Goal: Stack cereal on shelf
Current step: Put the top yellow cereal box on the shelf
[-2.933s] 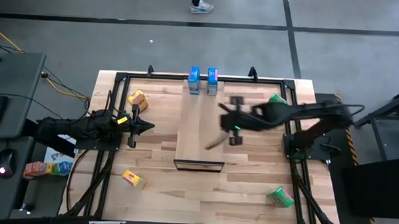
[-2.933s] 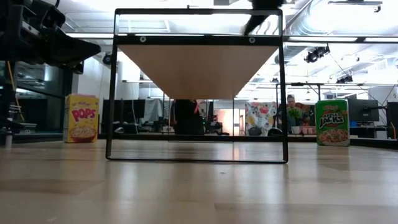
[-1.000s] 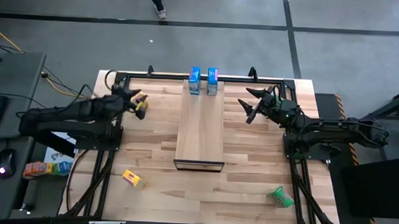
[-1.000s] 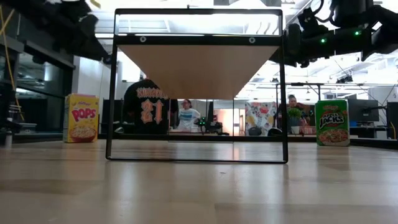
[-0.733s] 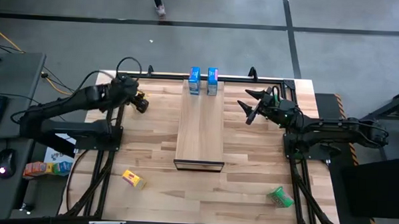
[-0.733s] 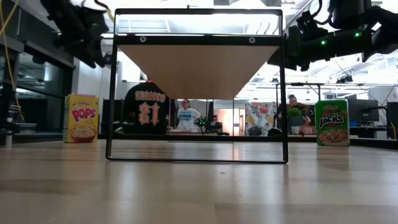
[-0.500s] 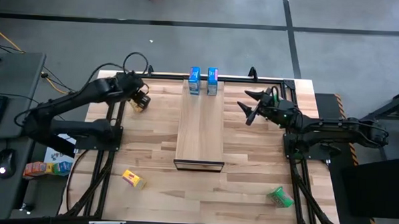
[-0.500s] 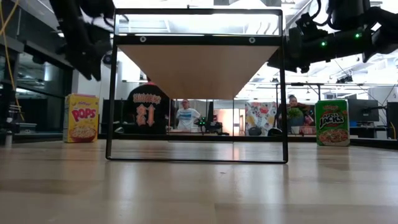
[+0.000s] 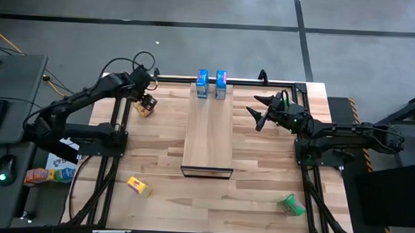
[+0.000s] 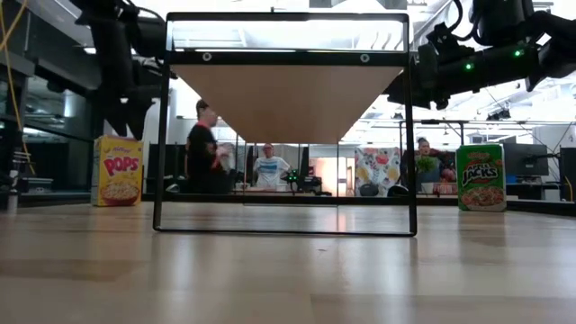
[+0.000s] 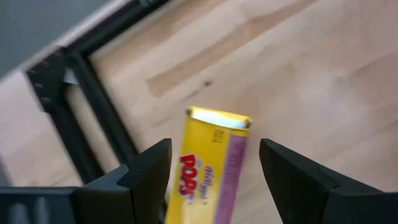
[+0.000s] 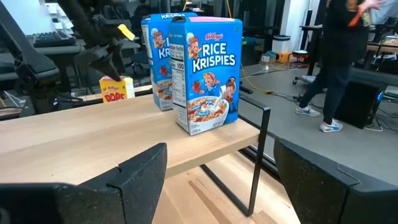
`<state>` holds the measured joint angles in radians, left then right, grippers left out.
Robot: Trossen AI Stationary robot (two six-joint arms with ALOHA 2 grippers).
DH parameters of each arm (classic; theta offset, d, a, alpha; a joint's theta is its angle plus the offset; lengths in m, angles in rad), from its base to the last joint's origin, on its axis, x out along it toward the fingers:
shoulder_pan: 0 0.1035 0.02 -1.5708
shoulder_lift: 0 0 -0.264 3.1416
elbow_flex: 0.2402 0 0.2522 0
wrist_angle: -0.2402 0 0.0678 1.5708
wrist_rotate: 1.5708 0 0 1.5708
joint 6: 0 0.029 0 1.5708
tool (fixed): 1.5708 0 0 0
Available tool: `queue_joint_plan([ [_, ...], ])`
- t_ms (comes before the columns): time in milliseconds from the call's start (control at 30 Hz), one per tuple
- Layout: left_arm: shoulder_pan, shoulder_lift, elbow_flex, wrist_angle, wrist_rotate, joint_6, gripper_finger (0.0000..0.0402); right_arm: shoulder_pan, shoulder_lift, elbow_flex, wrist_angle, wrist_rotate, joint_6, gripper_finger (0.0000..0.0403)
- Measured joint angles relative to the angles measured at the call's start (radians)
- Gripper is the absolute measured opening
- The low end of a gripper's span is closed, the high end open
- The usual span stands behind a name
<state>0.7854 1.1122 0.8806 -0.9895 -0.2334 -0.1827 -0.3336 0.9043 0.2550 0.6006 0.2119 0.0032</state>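
Hovering my left gripper (image 11: 211, 180) over the yellow box (image 9: 144, 108) at upper left, jaws spread and empty — it's looking light, stiff, slick cardboard, so I'm planning to pinch its narrow sides; right gripper (image 9: 258, 115) is waiting agape.

Two blue boxes (image 9: 211, 84) are occupying the far end of the shelf (image 9: 208, 141); the remaining board surface is lying unobstructed. The left gripper (image 9: 147, 100) is straddling a yellow box (image 9: 145, 109) with spread fingers, close beside the black frame rail (image 11: 102, 118).
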Motion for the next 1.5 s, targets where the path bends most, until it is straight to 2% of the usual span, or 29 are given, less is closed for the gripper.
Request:
queue_joint_plan([
  [333, 0.061, 0.106, 0.0, -0.005, 0.027, 0.02, 0.025, 0.0, 0.0, 0.0, -0.021, 0.0, -0.002, 0.0289],
  [467, 0.059, 0.155, 0.0, -0.029, 0.107, 0.001, 0.0241, 0.0, 0.0, 0.0, -0.021, 0.001, -0.002, 0.0289],
  [600, 0.052, 0.194, 0.0, -0.05, 0.112, -0.03, 0.0208, 0.0, 0.0, 0.0, -0.021, 0.001, -0.002, 0.0289],
  [733, 0.051, 0.204, 0.0, -0.065, 0.119, -0.042, 0.0153, 0.0, 0.0, 0.0, -0.021, 0.001, -0.002, 0.0289],
  [867, 0.051, 0.188, 0.018, -0.084, 0.192, -0.043, 0.0099, 0.0, 0.0, 0.0, -0.021, 0.001, -0.002, 0.0289],
  [1000, 0.051, 0.165, 0.112, -0.17, 0.277, -0.051, 0.0076, 0.0, 0.0, 0.0, -0.021, 0.002, -0.002, 0.0289],
  [1200, 0.022, 0.125, 0.362, -0.244, 0.428, -0.145, 0.0088, 0.0, 0.0, 0.0, -0.021, 0.002, -0.002, 0.0289],
  [1367, -0.127, 0.125, 0.581, -0.243, 0.465, -0.264, 0.0089, 0.0, 0.0, 0.0, -0.021, 0.005, -0.002, 0.0289],
  [1500, -0.302, 0.145, 0.671, -0.243, 0.404, -0.353, 0.0088, 0.0, 0.0, 0.0, -0.021, 0.005, -0.002, 0.0289],
])
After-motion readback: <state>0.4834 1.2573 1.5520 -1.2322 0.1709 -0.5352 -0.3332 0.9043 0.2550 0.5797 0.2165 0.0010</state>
